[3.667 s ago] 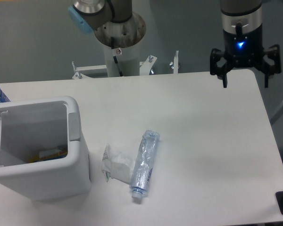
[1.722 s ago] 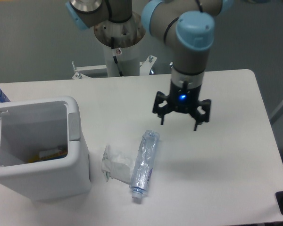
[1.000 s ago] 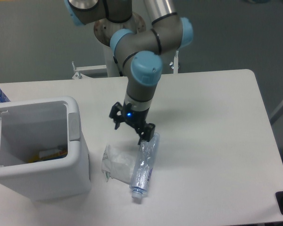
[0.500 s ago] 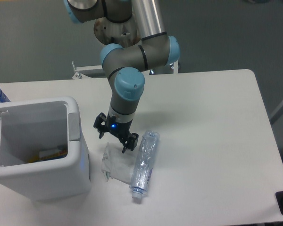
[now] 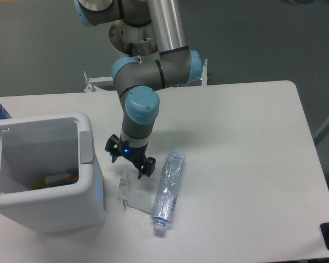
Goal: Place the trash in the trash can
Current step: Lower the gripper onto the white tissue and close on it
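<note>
**Gripper over the wrapper, both pieces on the table**

At your 9 o'clock sits the trash can [image 5: 90, 192], with something yellow inside. Just right of it, the gripper [image 5: 129, 162] hangs spread wide and empty above the crumpled wrapper [image 5: 132, 193] (contact cannot be told). At the wrapper's 3 o'clock, touching it, lies the crushed bottle [image 5: 168, 192], cap toward 6 o'clock, on the white table [image 5: 247, 153].

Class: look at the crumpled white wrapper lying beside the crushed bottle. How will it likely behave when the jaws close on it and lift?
The wrapper is creased, thin film, so it will probably fold and sag rather than hold shape. It looks very light, so it may shift when touched. It touches the crushed bottle, which might get nudged.
</note>
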{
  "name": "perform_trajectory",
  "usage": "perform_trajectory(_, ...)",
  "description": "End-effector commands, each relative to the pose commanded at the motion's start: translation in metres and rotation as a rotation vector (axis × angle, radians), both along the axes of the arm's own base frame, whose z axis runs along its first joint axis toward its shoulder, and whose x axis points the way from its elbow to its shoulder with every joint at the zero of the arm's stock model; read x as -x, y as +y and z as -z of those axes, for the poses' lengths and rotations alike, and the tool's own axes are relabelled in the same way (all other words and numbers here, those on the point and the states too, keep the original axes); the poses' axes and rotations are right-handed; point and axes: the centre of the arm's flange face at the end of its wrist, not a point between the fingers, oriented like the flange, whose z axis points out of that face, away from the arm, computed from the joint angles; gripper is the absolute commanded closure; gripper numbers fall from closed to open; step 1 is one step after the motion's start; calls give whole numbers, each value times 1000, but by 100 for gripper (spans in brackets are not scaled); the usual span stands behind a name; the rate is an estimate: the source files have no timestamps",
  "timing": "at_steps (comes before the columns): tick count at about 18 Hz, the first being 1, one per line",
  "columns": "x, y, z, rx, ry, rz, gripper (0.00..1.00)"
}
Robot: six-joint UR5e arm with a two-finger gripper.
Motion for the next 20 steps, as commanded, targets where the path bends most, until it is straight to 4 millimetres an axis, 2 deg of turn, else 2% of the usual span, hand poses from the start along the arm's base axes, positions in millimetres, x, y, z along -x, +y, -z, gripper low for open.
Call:
perform_trajectory(5, 5, 5, 4, 16, 3, -43, 1)
perform_trajectory(12, 9, 6, 5, 35, 10, -108, 44)
perform_trajectory(15, 10, 7, 4, 38, 12, -132, 57)
perform_trajectory(18, 12, 9, 0, 34, 12, -162, 79)
perform_trajectory(20, 12, 9, 0, 33, 10, -168, 90)
